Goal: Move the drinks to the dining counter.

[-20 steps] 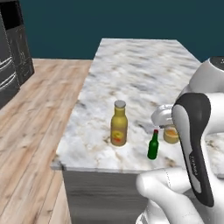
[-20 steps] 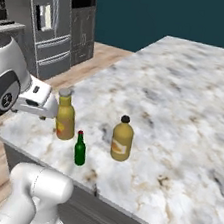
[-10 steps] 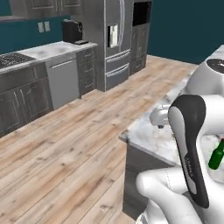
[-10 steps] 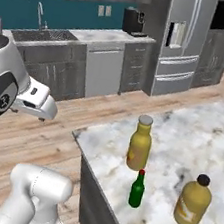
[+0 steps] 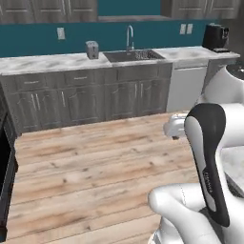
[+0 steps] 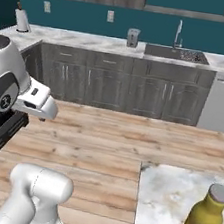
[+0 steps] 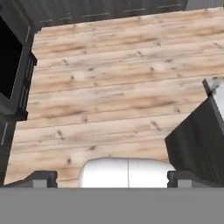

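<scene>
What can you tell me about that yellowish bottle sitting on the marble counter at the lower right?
The bottle is amber-yellow with a smooth, slightly glossy body that looks like plastic or glass, rounded shoulders, a short neck and a flat grey cap. It stands upright near the corner of the marble counter, resting on its veined white-grey top. Its base is cut off by the picture's edge, and no label shows from this side. Nothing else touches it.

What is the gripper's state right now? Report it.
Gripper: open, jaws wide apart, holding nothing, above the wooden floor.
</scene>
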